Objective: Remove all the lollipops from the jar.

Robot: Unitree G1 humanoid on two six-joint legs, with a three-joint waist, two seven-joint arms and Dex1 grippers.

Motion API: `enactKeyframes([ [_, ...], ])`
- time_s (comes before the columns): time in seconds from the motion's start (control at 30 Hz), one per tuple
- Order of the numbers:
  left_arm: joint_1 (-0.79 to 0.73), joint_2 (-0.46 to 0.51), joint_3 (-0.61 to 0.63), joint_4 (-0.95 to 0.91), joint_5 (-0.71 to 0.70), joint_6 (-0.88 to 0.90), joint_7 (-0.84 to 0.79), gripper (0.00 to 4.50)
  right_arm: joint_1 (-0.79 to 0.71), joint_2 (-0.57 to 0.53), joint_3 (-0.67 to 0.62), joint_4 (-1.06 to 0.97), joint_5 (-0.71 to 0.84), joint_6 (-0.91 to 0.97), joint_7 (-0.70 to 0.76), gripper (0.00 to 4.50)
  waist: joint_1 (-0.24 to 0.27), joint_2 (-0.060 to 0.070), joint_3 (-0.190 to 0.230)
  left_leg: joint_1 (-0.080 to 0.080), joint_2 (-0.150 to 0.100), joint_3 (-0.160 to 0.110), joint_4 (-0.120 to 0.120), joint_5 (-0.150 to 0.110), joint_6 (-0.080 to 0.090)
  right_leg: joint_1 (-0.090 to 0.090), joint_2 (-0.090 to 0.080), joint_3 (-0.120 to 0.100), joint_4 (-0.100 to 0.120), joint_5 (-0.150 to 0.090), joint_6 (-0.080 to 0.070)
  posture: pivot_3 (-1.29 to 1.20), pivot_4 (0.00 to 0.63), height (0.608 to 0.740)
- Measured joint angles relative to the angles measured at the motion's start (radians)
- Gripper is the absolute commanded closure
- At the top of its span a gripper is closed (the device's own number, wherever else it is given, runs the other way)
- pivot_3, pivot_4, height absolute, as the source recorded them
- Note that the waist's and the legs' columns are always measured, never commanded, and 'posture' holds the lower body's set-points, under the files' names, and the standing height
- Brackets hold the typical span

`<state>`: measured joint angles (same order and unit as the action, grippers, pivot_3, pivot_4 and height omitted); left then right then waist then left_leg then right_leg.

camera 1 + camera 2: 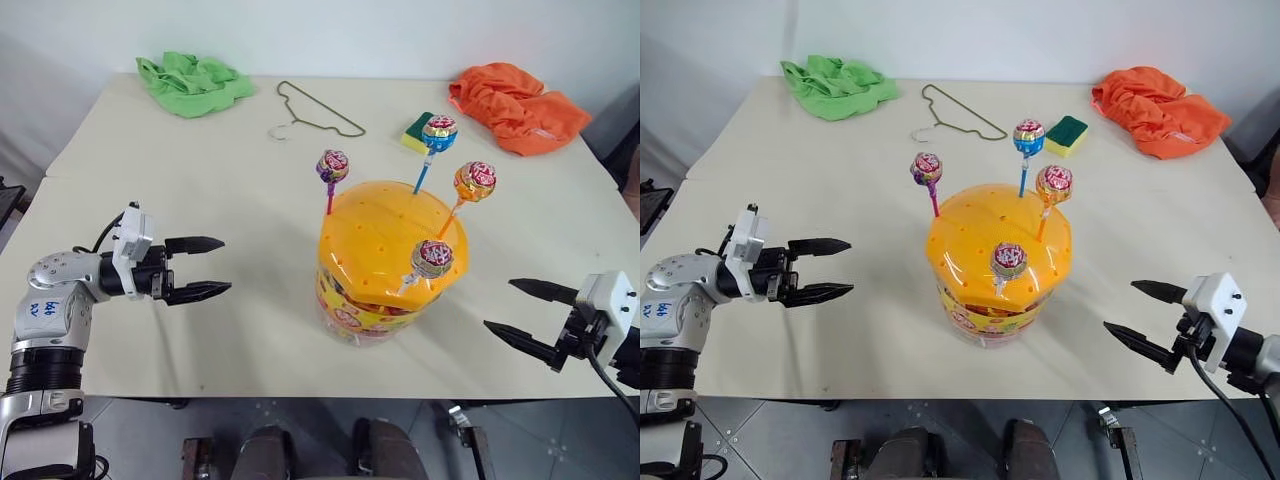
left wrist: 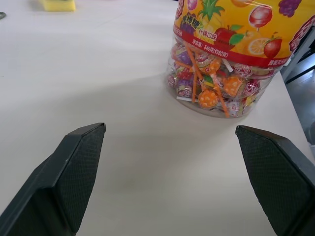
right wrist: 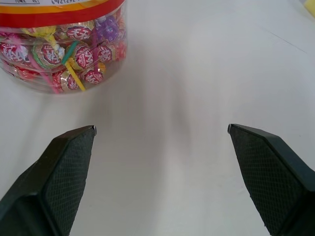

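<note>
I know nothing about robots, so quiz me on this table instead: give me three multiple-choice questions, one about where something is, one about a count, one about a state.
1. Where is the green cloth?
A. far left corner of the table
B. beside the jar
C. under the wire hanger

2. How many lollipops stand in the jar's orange lid?
A. two
B. four
C. six

3. How do the left claw and right claw stand?
A. both open and empty
B. left shut on a stick
C. right shut on the jar

Answers
1. A: the cloth lies at the far left, apart from the jar and the hanger.
2. B: four sticks rise from the lid's holes.
3. A: each claw's fingers are spread wide over bare table, either side of the jar.
</note>
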<state>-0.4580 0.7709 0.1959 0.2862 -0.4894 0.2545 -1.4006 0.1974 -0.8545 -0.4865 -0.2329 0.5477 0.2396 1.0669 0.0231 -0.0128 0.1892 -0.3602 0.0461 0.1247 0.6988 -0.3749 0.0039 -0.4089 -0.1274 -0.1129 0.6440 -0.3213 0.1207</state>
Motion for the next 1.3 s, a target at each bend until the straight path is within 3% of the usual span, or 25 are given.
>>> enactKeyframes([
  [0.17,-0.006,-0.012,0.001,-0.004,-0.001,0.010,0.049,0.00,-0.009,0.000,0.000,0.000,0.000,0.004,-0.008,0.01,0.001,0.000,0.000,0.000,0.000,0.000,0.000,0.000,0.000,0.000,0.000,0.000,0.000,0.000,0.000,0.00,0.150,0.740],
  [0.27,-0.034,-0.023,0.014,-0.017,-0.053,0.103,0.083,0.00,-0.011,-0.002,0.000,0.000,0.000,0.008,-0.008,0.01,0.002,0.000,0.000,-0.001,0.000,-0.001,0.001,0.000,0.000,0.000,0.000,-0.001,0.000,0.000,0.000,0.00,0.150,0.740],
  [0.5,-0.030,-0.010,0.019,-0.162,-0.051,0.125,0.175,0.00,-0.007,-0.033,-0.005,-0.001,0.004,0.035,0.008,0.01,0.000,0.000,0.000,-0.001,0.000,-0.002,0.001,0.000,0.000,0.000,-0.001,-0.001,0.000,0.000,0.000,0.00,0.150,0.740],
  [0.67,-0.083,0.002,0.055,-0.204,-0.176,0.175,0.078,0.00,0.017,-0.076,-0.094,-0.040,0.064,0.098,0.052,0.01,0.004,0.000,0.000,-0.006,0.000,-0.005,0.005,0.000,0.000,-0.001,-0.001,-0.004,0.000,0.000,0.000,0.00,0.150,0.740],
  [0.83,-0.197,0.028,0.035,-0.233,-0.194,0.182,0.029,0.00,0.028,-0.107,-0.204,-0.110,0.126,0.150,0.096,0.01,0.005,0.000,0.000,-0.007,0.000,-0.007,0.006,0.000,0.000,-0.001,-0.001,-0.005,0.000,0.000,0.001,0.00,0.150,0.740],
  [1.0,-0.309,-0.045,-0.033,-0.196,-0.194,0.178,-0.003,0.00,0.001,-0.090,-0.236,-0.193,0.179,0.151,0.090,0.01,0.007,0.000,0.000,-0.009,-0.001,-0.008,0.007,0.000,0.000,-0.001,-0.001,-0.007,0.000,0.000,0.001,0.00,0.150,0.740],
  [1.3,-0.464,-0.199,-0.142,-0.058,-0.188,0.122,-0.100,0.00,0.079,-0.046,-0.328,-0.394,0.306,0.187,0.061,0.01,0.004,0.000,0.000,-0.010,-0.001,-0.008,0.011,-0.001,0.002,0.000,-0.001,-0.007,0.001,0.001,0.001,0.00,0.150,0.740],
])
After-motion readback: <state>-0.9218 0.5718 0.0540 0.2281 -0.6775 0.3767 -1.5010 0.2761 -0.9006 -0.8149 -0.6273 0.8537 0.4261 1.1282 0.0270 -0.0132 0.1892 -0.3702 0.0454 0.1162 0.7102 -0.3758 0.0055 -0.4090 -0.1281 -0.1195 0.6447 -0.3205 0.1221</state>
